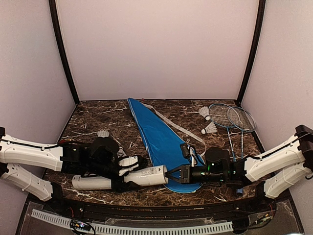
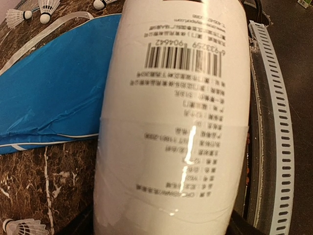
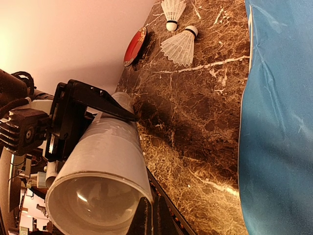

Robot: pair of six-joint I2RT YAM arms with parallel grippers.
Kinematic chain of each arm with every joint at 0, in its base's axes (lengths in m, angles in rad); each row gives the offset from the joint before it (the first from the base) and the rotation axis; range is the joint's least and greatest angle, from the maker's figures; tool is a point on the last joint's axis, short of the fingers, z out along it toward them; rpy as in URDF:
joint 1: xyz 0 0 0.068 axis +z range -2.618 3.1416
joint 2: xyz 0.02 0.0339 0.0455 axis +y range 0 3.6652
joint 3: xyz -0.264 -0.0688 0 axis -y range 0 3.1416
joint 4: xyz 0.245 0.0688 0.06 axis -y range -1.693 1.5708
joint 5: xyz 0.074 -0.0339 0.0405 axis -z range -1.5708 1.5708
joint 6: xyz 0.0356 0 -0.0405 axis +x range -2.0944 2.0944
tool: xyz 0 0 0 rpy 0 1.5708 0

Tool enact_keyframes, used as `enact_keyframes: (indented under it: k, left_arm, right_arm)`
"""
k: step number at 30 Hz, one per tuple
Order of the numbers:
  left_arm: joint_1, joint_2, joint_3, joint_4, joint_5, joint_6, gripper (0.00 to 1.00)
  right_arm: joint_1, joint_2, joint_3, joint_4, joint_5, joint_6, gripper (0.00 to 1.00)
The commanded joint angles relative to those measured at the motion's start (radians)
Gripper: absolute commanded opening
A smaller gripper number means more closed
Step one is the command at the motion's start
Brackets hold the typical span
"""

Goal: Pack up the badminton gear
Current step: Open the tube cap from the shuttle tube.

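The long white tube (image 1: 95,182) is held up on its side along the table's front edge. My left gripper (image 1: 119,175) holds its middle; the printed tube (image 2: 176,122) fills the left wrist view, with my gripper (image 2: 161,227) at its lower end. My right gripper (image 1: 172,175) is shut, its fingertips (image 3: 146,218) pinching the rim of the tube's (image 3: 107,147) end. The blue cover (image 1: 161,142) lies flat mid-table. Two rackets (image 1: 230,117) rest at the back right. Shuttlecocks (image 1: 209,129) (image 1: 103,133) (image 3: 181,44) lie scattered.
A small red oval object (image 3: 135,45) leans at the wall by the left table edge. The cover's white strap (image 1: 173,125) trails toward the rackets. A slotted white cable duct (image 1: 146,227) runs along the front edge. Walls close in on three sides.
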Motion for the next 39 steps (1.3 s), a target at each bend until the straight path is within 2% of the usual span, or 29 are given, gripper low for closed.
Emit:
enact_keyframes:
  k: [1, 39]
  left_arm:
    - [0.003, 0.003, 0.002, -0.019, -0.021, 0.011, 0.72]
    - [0.003, 0.024, 0.014, -0.036, -0.034, 0.019, 0.72]
  right_arm:
    - [-0.020, -0.025, -0.031, -0.055, 0.059, 0.005, 0.00]
    - [-0.033, -0.048, -0.044, -0.097, 0.066, -0.001, 0.03]
